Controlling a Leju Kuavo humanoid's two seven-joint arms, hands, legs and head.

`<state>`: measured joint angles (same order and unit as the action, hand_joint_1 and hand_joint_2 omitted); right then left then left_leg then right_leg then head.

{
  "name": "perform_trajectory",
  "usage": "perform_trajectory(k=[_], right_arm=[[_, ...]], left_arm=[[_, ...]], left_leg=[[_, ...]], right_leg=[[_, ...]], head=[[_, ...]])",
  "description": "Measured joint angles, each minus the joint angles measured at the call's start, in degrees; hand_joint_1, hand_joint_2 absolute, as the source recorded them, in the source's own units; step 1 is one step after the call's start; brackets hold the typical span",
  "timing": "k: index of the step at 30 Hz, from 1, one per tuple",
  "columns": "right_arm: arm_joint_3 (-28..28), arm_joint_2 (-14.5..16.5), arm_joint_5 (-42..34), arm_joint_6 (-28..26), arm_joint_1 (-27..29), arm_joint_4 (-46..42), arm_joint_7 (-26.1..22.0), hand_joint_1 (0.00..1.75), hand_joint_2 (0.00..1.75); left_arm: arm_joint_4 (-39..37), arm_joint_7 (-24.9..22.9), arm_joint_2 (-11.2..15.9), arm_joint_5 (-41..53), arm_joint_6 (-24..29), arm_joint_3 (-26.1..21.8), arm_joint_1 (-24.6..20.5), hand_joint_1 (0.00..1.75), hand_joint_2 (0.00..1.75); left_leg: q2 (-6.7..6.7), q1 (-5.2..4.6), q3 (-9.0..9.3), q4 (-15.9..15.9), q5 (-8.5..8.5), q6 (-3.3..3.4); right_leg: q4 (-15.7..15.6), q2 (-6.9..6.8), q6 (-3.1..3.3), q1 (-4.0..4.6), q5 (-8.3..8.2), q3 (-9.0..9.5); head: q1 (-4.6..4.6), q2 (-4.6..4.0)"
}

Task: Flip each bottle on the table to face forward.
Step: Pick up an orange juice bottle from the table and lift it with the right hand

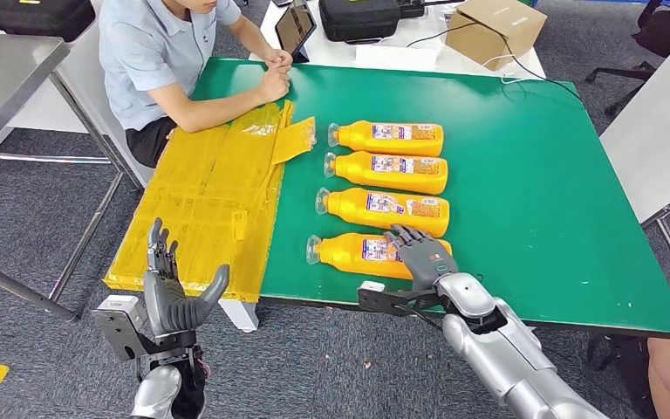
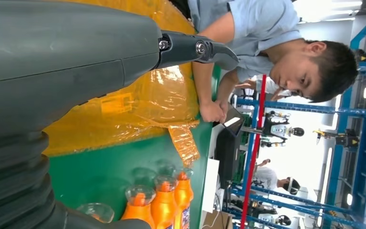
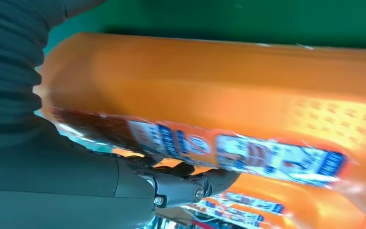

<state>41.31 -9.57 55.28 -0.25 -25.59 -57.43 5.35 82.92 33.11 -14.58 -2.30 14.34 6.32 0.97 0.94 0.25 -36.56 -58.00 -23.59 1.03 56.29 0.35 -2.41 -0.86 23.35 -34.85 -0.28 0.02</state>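
So nearest me, the left hand (image 1: 167, 292) hangs off the counter's edge over grey carpet (image 1: 44, 367), fingers spread and holding nothing. The right hand (image 1: 420, 256) is draped over the nearest bottle (image 1: 353, 251), fingers curled onto its body. That bottle lies on its side on the green counter (image 1: 541, 192), closest in a row of four orange bottles (image 1: 390, 171) with caps pointing left. Crinkly yellow sheeting (image 1: 214, 201) covers the counter's left end. Further back a person (image 1: 161, 61) leans on the far corner, with a tablet (image 1: 295, 28) and cardboard box (image 1: 493, 28) behind.
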Motion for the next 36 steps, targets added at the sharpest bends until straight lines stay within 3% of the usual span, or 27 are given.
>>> perform_trajectory(k=[1, 3, 13, 20, 30, 36], right_arm=[[0.0, -0.5, 0.2, 0.1, 0.6, -0.7, 0.2, 1.61, 1.75], [0.0, -1.5, 0.6, 0.2, 1.8, -1.8, 0.5, 1.75, 1.75], [-1.0, -5.1, 1.1, 0.2, 6.6, -6.4, 1.1, 1.75, 1.75], [-4.5, -6.7, 1.0, -0.5, 11.0, -8.8, 2.6, 1.75, 1.75], [-11.6, -4.6, -6.5, -3.9, 14.6, -10.2, -5.8, 1.75, 1.75], [-16.2, 1.0, -15.6, -11.2, 18.6, -16.1, -16.9, 1.75, 1.75]], left_arm=[[0.2, 0.0, 0.0, 0.0, 0.0, -0.1, 0.1, 0.00, 1.75], [0.3, 0.2, 0.0, 0.0, 0.0, -0.3, 0.1, 0.00, 1.75], [0.4, 0.4, 0.0, 0.0, 0.0, -0.9, 0.2, 0.00, 1.75], [0.7, 0.5, 0.0, 0.1, 0.1, -1.5, 0.3, 0.00, 1.75], [0.8, 0.5, 0.0, 0.0, 0.2, -1.5, 0.1, 0.00, 1.75], [0.8, -2.2, -0.1, -4.5, -0.2, -1.0, -0.3, 0.00, 1.75]], left_leg=[[0.00, 0.00, 0.01, 0.0, 0.00, 0.00], [0.00, 0.00, 0.03, 0.0, -0.01, 0.00], [0.00, 0.00, 0.31, 0.0, -0.04, 0.00], [0.10, 0.00, 0.51, 0.0, -0.10, 0.05], [0.14, 0.00, 0.72, 0.0, -0.15, 0.07], [-0.08, 0.00, 0.57, 0.0, -0.18, 0.01]], right_leg=[[0.0, 0.00, 0.00, 0.00, 0.00, 0.01], [0.0, 0.00, 0.00, 0.00, 0.00, 0.02], [0.0, 0.00, 0.01, 0.00, 0.03, 0.29], [0.0, -0.02, -0.05, 0.00, 0.12, 0.50], [-0.1, -0.02, -0.13, 0.00, 0.16, 0.75], [0.0, 0.04, -0.02, 0.06, 0.04, 0.53]], head=[[0.00, 0.00], [-0.01, 0.00], [-0.01, 0.00], [-0.01, 0.00], [0.01, 0.00], [-0.03, 0.00]])
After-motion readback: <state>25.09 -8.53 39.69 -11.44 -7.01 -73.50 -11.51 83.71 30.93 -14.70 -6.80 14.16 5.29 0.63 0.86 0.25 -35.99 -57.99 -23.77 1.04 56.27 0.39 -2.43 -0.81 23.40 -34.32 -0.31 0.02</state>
